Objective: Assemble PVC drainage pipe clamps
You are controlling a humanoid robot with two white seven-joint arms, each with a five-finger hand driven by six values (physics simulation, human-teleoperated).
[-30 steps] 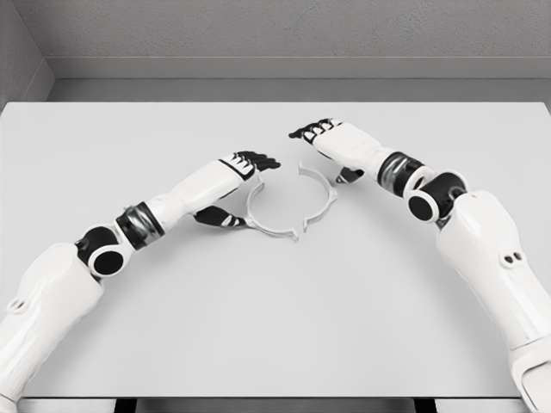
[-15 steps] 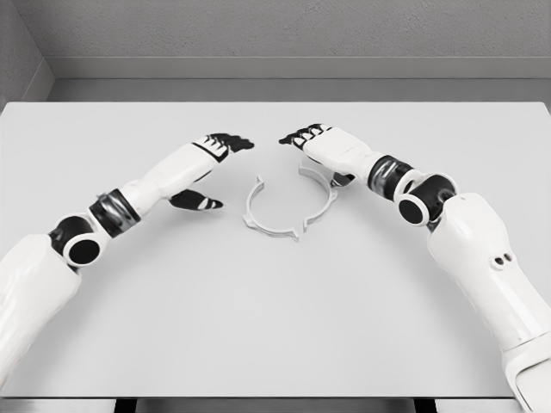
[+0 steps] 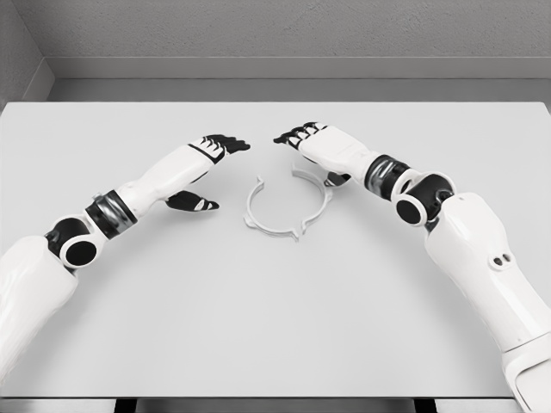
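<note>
Right hand: reaches in over the far side of the table, palm down, dark fingertips extended toward the left. The fingers are loosely spread and grip nothing. The thumb lies beneath the palm, close against the upper right part of the clamp; whether it touches the part cannot be told.

Left hand: positioned left of the clamp and clear of it. Fingers relaxed and slightly bent, pointing right; the thumb hangs lower, toward the table surface. Nothing is held.

Pipe clamp: a thin white ring made of two curved halves, lying flat on the table between the two hands, near the middle of the far half of the surface. The left half sweeps round the left and near side, with a small tab at the near edge. The right half lies partly under the right hand, its upper end visible just below the palm. A gap shows at the top of the ring between the two halves; at the near side the ends sit close together, though whether they are joined cannot be told.

Table: plain pale grey. The right forearm crosses above the surface on the clamp's right side; the left forearm runs in from the lower left. A grey wall stands behind the table's far edge.
</note>
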